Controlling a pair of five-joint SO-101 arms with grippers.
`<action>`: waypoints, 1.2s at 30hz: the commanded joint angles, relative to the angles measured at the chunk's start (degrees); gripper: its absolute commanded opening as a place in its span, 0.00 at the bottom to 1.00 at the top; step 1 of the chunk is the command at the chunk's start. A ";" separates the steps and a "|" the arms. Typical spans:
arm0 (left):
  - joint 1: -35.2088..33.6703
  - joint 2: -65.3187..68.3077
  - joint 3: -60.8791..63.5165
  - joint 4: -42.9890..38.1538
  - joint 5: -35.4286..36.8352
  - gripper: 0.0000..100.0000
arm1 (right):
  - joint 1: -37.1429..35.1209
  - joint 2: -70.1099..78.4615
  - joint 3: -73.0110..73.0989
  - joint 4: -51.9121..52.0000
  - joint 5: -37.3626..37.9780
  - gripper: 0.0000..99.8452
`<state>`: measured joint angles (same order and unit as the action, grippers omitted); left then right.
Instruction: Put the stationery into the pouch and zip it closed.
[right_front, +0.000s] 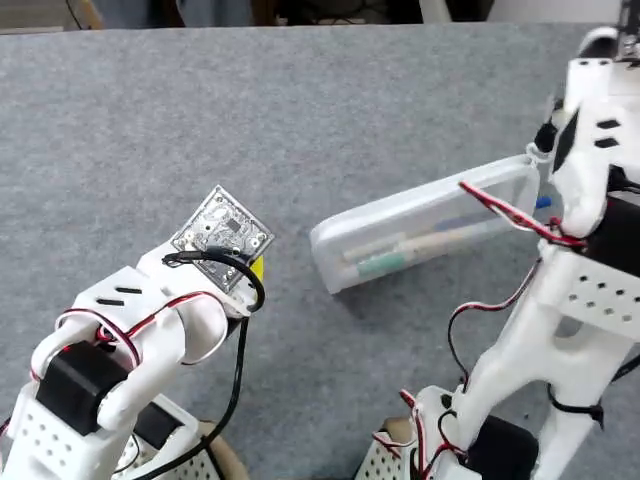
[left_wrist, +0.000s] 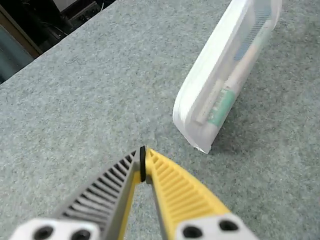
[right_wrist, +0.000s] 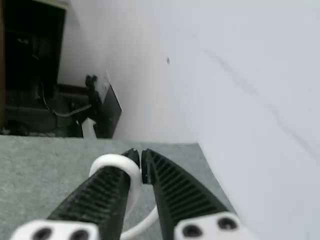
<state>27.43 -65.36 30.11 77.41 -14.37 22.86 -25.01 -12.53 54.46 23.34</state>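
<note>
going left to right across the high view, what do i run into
left arm → pouch, lying on the table → right arm

far end of pouch (right_front: 400, 222) hidden behind arm (right_front: 585, 190), stationery (right_front: 432, 244) blurred inside

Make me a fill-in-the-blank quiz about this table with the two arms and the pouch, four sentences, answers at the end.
1. The stationery lies ___ the translucent pouch.
2. The left gripper has one dark finger and one ___ finger.
3. The left gripper's jaws are ___ (open or shut), with nothing between them.
4. The right gripper holds a white ___.
Missing words: inside; yellow; shut; ring.
</note>
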 joint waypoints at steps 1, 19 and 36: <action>-0.75 -0.53 -2.33 -2.11 0.70 0.03 | -3.34 -1.54 -6.46 1.58 0.35 0.01; -5.41 -0.53 -3.03 -2.11 0.26 0.17 | -27.43 -1.54 -28.88 17.41 0.35 0.01; -5.32 -0.53 -3.47 -2.99 0.18 0.33 | -42.02 -1.36 -30.02 20.31 -0.09 0.01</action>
<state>22.59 -65.36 29.14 77.41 -14.37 -16.53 -25.36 -41.01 74.24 23.34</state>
